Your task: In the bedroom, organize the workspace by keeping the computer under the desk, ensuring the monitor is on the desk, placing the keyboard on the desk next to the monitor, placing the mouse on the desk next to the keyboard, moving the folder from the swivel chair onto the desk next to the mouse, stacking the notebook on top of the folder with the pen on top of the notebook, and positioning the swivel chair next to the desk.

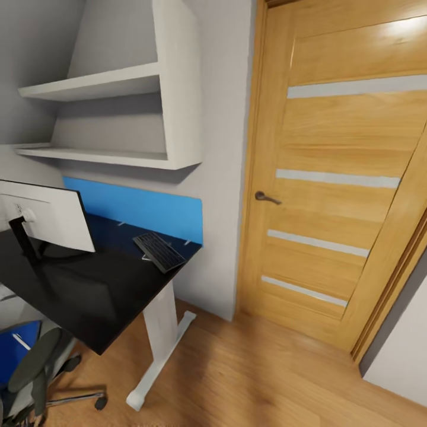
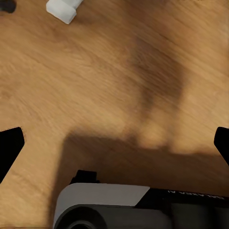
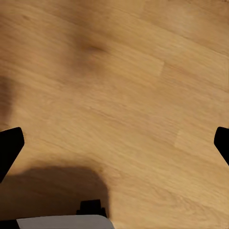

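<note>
At the left of the head view, a black surface on a white leg carries the monitor at its left. The keyboard lies to the right of the monitor, by the blue back panel. The swivel chair stands near the surface's near-left corner, with something blue on its seat. A wooden door fills the right. Left gripper and right gripper both hang spread wide over wooden floor, holding nothing.
</note>
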